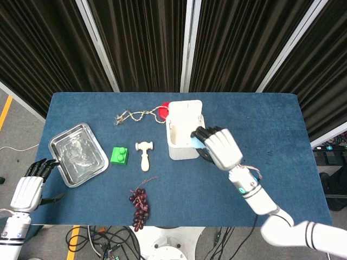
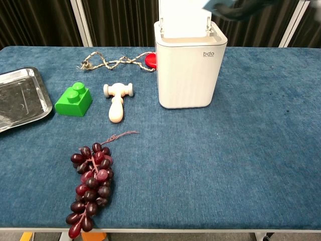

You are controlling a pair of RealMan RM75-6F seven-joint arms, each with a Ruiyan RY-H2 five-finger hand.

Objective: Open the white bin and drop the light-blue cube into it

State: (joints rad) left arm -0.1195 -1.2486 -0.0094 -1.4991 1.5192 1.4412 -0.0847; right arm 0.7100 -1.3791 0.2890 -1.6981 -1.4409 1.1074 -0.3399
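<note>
The white bin [image 1: 185, 142] stands mid-table with its lid [image 1: 186, 115] flipped upright at the back. My right hand [image 1: 218, 148] hovers at the bin's right rim and grips the light-blue cube [image 1: 196, 137], which peeks out between the fingers above the opening. In the chest view the bin [image 2: 189, 70] is in full sight, and only the dark fingertips [image 2: 241, 7] and a corner of the cube [image 2: 212, 4] show at the top edge. My left hand [image 1: 29, 187] hangs off the table's front-left corner, fingers spread, holding nothing.
A steel tray [image 1: 78, 154] lies at the left. A green brick [image 1: 120, 156], a wooden mallet [image 1: 144, 154] and a bunch of grapes [image 1: 140, 203] lie left of and in front of the bin. A rope [image 1: 134, 115] and red disc [image 1: 164, 108] lie behind it.
</note>
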